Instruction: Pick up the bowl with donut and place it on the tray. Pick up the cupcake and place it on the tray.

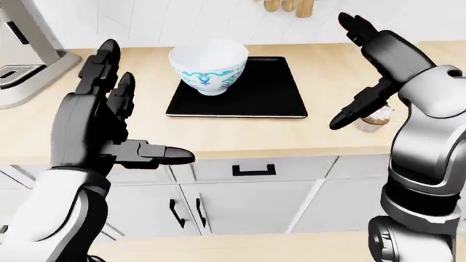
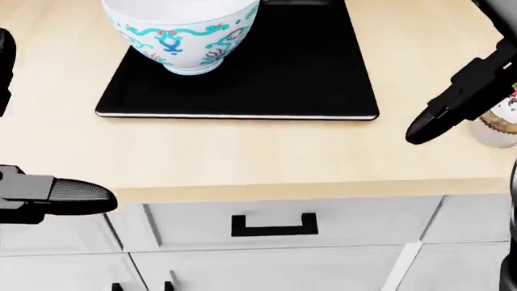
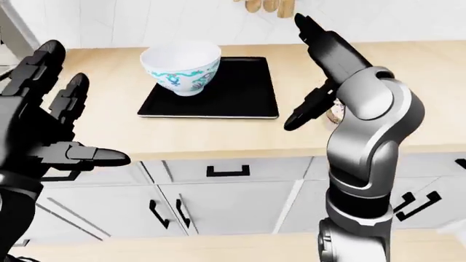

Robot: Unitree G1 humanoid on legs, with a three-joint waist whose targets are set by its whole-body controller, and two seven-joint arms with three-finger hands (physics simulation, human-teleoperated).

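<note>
The white bowl [image 1: 208, 68] with a teal pattern stands upright on the left part of the black tray [image 1: 262, 101]; its white inside shows, but I cannot see the donut. The cupcake [image 2: 499, 124], with pale frosting, stands on the wooden counter to the right of the tray, partly hidden by my right thumb. My right hand [image 1: 351, 73] is open and raised just right of the tray, above the cupcake. Lower left, over the counter's edge, my left hand [image 1: 142, 117] is open and holds nothing.
A grey coffee machine [image 1: 22, 52] stands at the counter's left end. Wooden items [image 1: 288, 5] stand by the wall beyond the tray. White drawers with black handles [image 1: 253, 170] run below the counter edge [image 2: 266, 193].
</note>
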